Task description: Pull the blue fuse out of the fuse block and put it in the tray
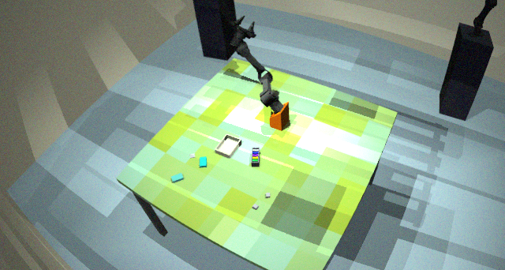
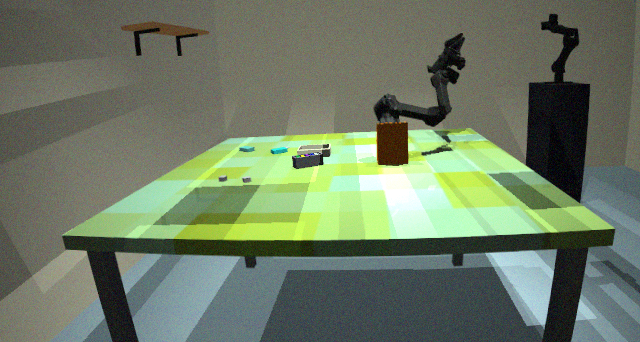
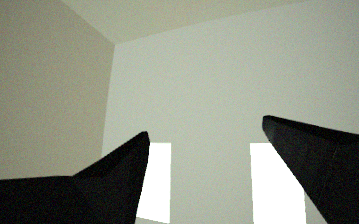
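The black fuse block [image 1: 255, 164] [image 2: 308, 162] stands upright on the table with a row of coloured fuses in it. The blue fuse [image 1: 256, 152] sits in the block beside the purple one; in the exterior view the fuses are too small to tell apart well. The shallow pale tray [image 1: 228, 147] [image 2: 327, 152] lies near the block and looks empty. My gripper [image 1: 248, 20] [image 2: 462, 37] [image 3: 205, 129] is open and empty, raised high beyond the orange base, far from the block and tray. The wrist view shows only walls and bright panels between the fingers.
The orange base [image 1: 279, 121] [image 2: 392, 144] carries my arm. Two cyan blocks [image 1: 203, 162] [image 1: 177, 178] [image 2: 279, 150] [image 2: 247, 149] lie beyond the tray. Small grey pieces [image 1: 267, 195] [image 1: 255, 207] [image 1: 192, 155] lie about. Dark pedestals stand off the table.
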